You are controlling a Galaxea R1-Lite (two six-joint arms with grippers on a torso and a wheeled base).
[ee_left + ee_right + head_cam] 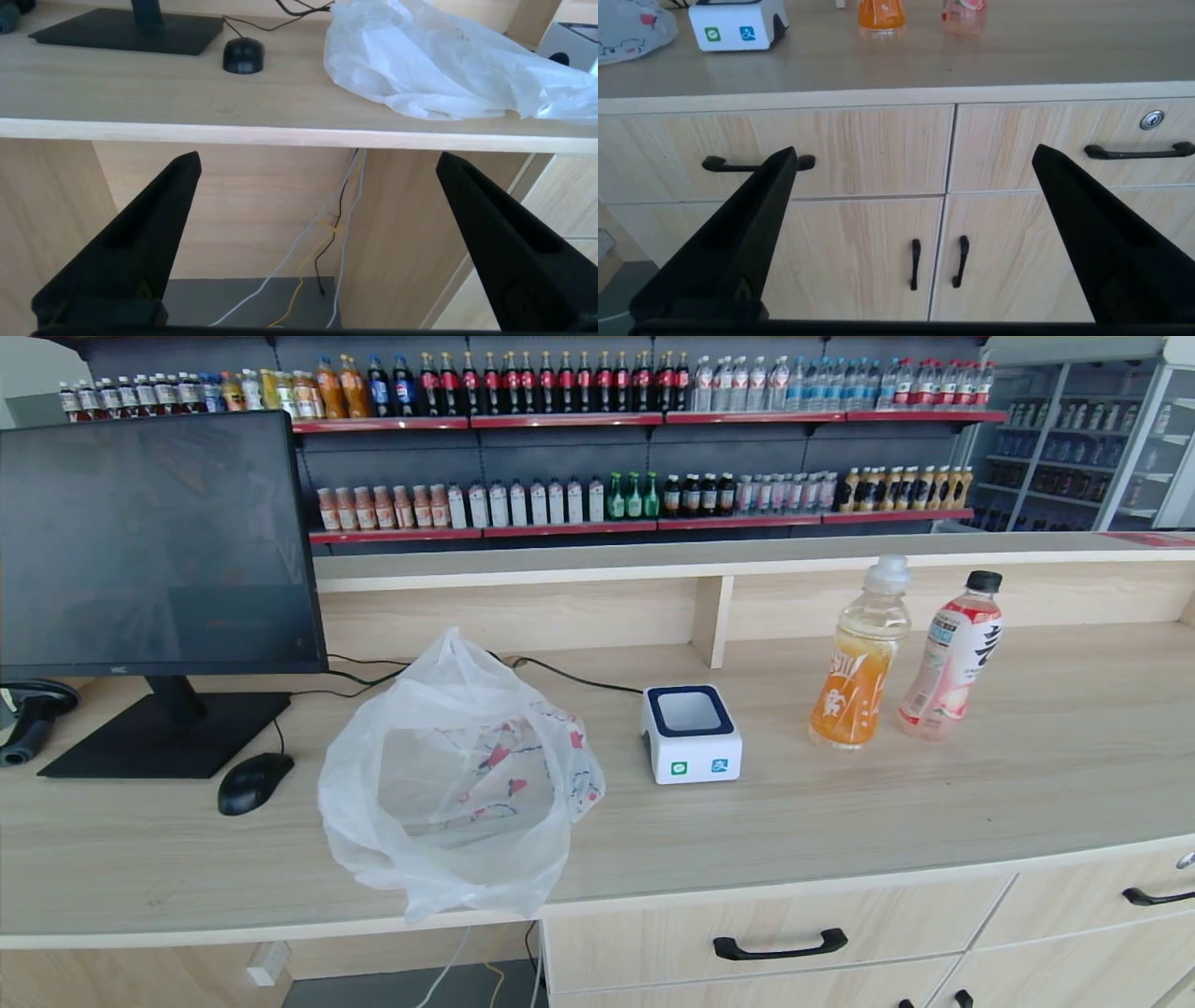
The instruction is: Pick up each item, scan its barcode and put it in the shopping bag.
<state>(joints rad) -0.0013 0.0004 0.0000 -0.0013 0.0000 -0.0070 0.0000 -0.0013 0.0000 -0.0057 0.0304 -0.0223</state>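
An orange drink bottle (857,658) and a pink-labelled bottle (952,659) stand upright side by side on the right of the wooden counter (840,803). Their bases show in the right wrist view as the orange bottle (881,13) and the pink bottle (965,10). A white scanner box (691,734) (737,25) sits mid-counter. The clear plastic shopping bag (457,784) (439,56) stands open to its left. My left gripper (318,233) hangs open below the counter's front edge. My right gripper (915,233) is open in front of the drawers.
A monitor (154,551) on a black stand, a mouse (254,782) (243,57) and a handheld scanner (33,714) occupy the counter's left. Cables (322,252) hang under the counter. Drawers (785,154) and cabinet doors with black handles lie below the right side.
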